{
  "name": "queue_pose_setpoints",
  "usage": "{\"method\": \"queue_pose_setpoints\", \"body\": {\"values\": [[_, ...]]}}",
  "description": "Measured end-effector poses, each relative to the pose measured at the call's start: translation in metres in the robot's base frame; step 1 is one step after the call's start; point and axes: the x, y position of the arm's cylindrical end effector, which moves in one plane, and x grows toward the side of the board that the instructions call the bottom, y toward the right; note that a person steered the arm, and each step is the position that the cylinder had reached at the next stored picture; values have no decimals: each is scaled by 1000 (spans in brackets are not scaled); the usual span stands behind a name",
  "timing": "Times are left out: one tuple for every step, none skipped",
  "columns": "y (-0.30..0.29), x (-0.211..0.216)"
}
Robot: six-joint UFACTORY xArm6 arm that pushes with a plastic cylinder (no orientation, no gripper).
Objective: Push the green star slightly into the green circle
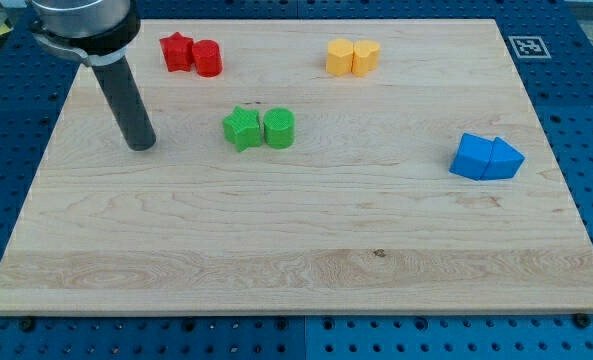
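Observation:
The green star (242, 128) lies on the wooden board, left of centre. The green circle (279, 128) sits right beside it on the view's right, and the two look to be touching. My tip (141, 145) rests on the board at the view's left, well apart from the green star and roughly level with it. The rod rises from the tip toward the view's top left.
A red star (176, 52) and a red cylinder (207, 58) sit together at the top left. Two yellow blocks (352, 57) sit at the top centre. Two blue blocks (486, 157) sit at the right. The board's edge (296, 312) runs along the bottom.

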Motion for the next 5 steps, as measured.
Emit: {"method": "queue_pose_setpoints", "body": {"values": [[9, 0], [61, -16], [102, -48], [124, -83], [135, -111]]}}
